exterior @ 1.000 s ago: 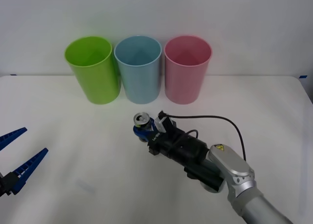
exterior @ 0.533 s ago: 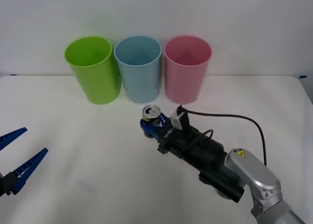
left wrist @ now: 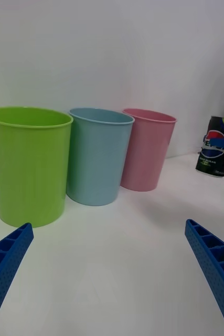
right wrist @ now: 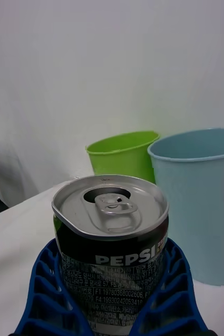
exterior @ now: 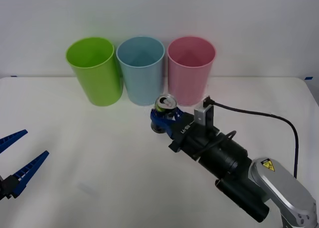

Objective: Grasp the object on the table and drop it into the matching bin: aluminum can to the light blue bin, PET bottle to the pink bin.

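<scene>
I am gripping the aluminum can (exterior: 166, 104) upright in my right gripper (exterior: 162, 121), its fingers (right wrist: 49, 294) clamped against both sides of the body, pull-tab end facing up. The can is sitting just in front of the light blue bin (exterior: 141, 70), slightly toward the pink bin (exterior: 190, 70), with its top above the blue bin's rim. In my judgement, the coming move is calling for a lift fully above that rim, then travel forward over the opening. My left gripper (exterior: 15, 161) is waiting with fingers spread, well apart from the blue bin, over the white table (exterior: 89, 158). A green bin (exterior: 93, 70) is standing beside the blue bin.
</scene>
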